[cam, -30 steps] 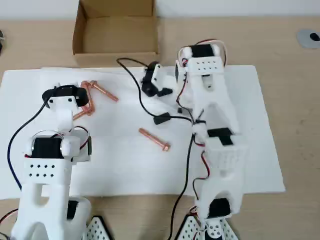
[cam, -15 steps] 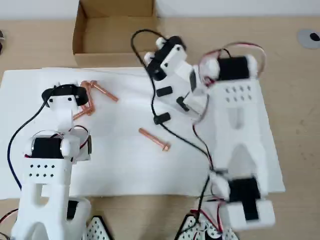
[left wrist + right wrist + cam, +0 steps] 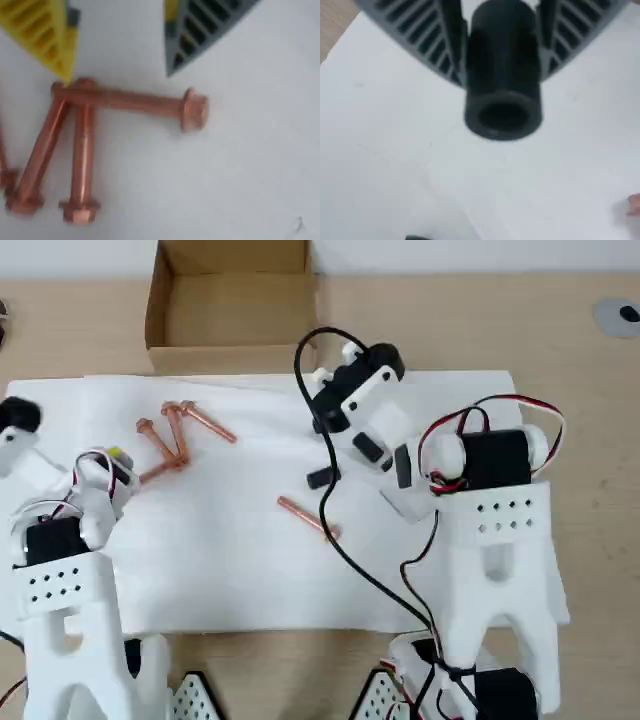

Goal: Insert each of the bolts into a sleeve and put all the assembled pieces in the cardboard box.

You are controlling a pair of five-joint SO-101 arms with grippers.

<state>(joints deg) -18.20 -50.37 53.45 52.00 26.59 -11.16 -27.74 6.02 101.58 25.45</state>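
Sleeve (image 3: 503,60) sits clamped in right gripper (image 3: 502,82) over white sheet (image 3: 395,150).

On my overhead feed a light wooden table (image 3: 590,420) runs from edge to edge. A white sheet (image 3: 240,570), slightly creased, covers its middle and leaves bare wood on the far, right and near sides. Far right, I see a small grey disc (image 3: 617,316) with a dark spot. At the far left edge is a dark object (image 3: 3,325) I cannot identify. Beyond the table's far edge runs a pale strip (image 3: 480,255). The light is even and the shadows are soft.
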